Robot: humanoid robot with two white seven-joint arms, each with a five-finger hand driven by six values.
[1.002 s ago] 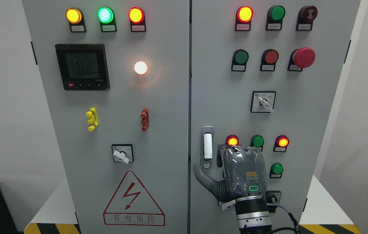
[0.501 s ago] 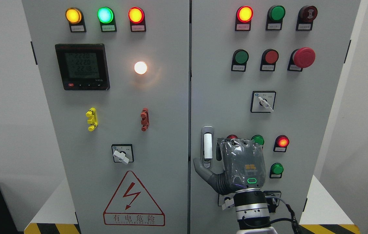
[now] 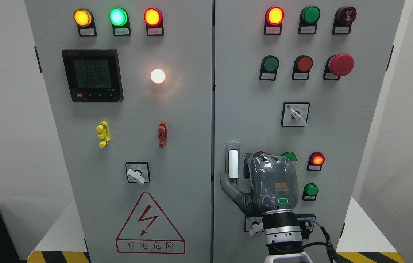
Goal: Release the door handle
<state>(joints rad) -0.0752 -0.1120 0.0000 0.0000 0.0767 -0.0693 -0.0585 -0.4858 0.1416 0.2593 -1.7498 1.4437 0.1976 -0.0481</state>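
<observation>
The door handle [image 3: 233, 160] is a white upright lever in a silver housing at the left edge of the grey cabinet's right door [image 3: 250, 91]. My right hand [image 3: 236, 178] comes up from the bottom edge and is against the door at the handle's lower end. Its thumb [image 3: 225, 182] is spread to the left and covers the bottom of the housing. Its fingers [image 3: 246, 170] point at the door just right of the handle. The white lever is bare and nothing is held. My left arm is out of view.
Red and green lamps and buttons [image 3: 317, 159] sit right of my hand; some are hidden behind it. A rotary switch [image 3: 295, 114] and a red mushroom button [image 3: 341, 64] are higher up. The left door [image 3: 137, 109] carries a meter, lamps and a warning triangle.
My right hand has risen and shifted a little left. Its thumb, which was below the handle housing, now overlaps its lower end. The hand now hides the red lamp behind it.
</observation>
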